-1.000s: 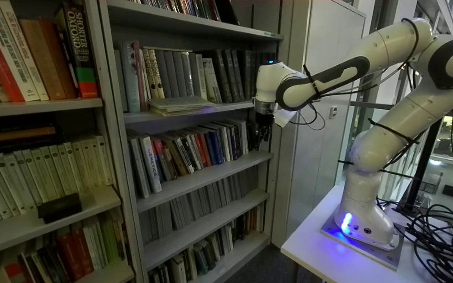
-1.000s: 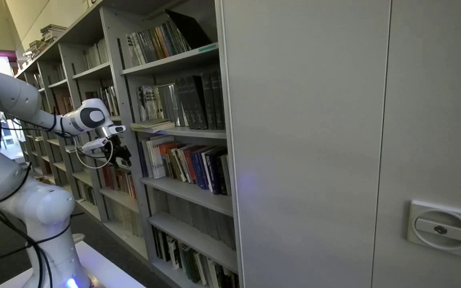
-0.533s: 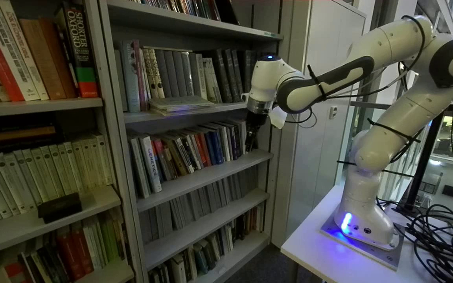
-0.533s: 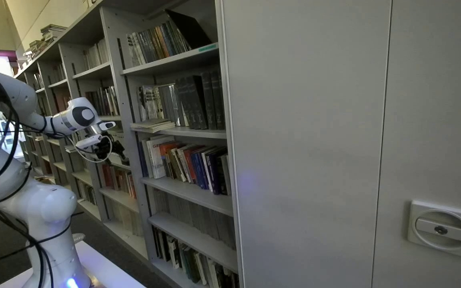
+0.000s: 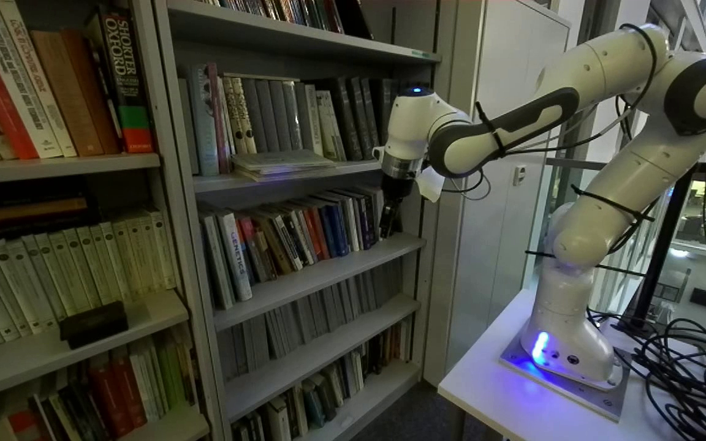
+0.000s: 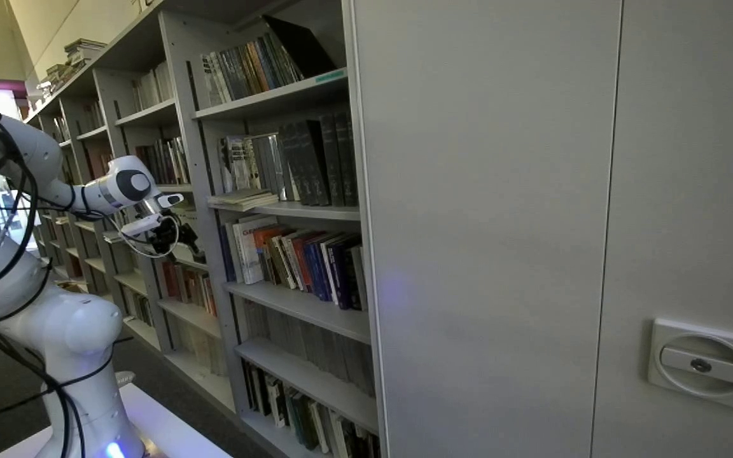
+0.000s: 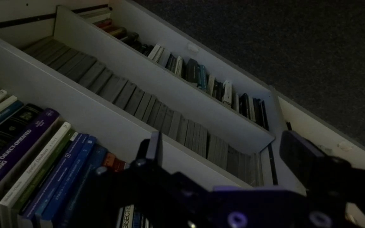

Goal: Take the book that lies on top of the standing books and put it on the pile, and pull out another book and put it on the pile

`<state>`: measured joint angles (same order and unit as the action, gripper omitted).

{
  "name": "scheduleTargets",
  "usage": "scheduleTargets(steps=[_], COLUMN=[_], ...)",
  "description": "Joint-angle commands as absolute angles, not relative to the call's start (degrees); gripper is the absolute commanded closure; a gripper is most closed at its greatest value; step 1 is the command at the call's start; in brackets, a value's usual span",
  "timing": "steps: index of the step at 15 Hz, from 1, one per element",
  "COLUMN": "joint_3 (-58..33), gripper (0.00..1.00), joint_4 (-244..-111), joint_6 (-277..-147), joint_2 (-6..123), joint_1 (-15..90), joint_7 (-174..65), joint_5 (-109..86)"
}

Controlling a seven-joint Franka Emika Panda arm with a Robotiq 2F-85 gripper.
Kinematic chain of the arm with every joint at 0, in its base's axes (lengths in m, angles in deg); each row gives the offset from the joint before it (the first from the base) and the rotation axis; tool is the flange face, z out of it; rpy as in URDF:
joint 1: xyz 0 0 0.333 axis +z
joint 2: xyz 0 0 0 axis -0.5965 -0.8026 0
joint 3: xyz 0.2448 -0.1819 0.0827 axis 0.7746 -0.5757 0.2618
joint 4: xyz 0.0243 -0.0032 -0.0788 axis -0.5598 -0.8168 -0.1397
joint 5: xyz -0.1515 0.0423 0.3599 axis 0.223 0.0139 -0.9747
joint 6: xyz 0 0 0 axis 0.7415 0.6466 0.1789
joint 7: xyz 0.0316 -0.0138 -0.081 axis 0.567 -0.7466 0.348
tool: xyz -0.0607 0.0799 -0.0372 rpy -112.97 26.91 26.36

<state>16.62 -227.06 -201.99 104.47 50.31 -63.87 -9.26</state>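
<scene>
The standing books [image 5: 267,116] are an upright row with grey, white and beige spines on a shelf in both exterior views. Across their tops a thin pale edge shows, seemingly the book [image 5: 261,76] lying flat there. The pile [image 5: 282,160], a low stack of flat tan-olive books, lies on the shelf's front part before them. My gripper [image 5: 385,229] points down below and to the right of the pile in that view, apart from it. In the wrist view the gripper [image 7: 220,139] is open, its fingers [image 7: 153,145] wide apart with nothing between them. Neither pile nor standing books show there.
Beside my gripper, coloured books [image 5: 328,226] fill the shelf below the pile. Grey books [image 7: 122,91] and mixed books [image 7: 198,74] stand on lower shelves. The shelf board [image 5: 359,165] bearing the pile juts out near my wrist. Cabinet doors [image 6: 487,222] adjoin the bookcase.
In an exterior view my gripper has moved a little left, towards the bookcase, and turned so that its jaws show edge-on. Over the last half second it has hardly moved. The books have not moved.
</scene>
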Motion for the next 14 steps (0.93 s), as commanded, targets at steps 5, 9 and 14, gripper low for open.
scheduleTargets(steps=[5,9,14], joint_3=[15.99,14.50,11.86], gripper=[0.00,0.00,0.00], joint_4=[-219.04,-209.75,-200.41], joint_6=[-199.21,-188.37,-182.33], joint_2=[97.37,89.78,82.30], joint_1=[47.74,47.60,49.79], joint_7=[-66.84,-66.15,-61.36], joint_5=[-5.99,-7.36,-13.67])
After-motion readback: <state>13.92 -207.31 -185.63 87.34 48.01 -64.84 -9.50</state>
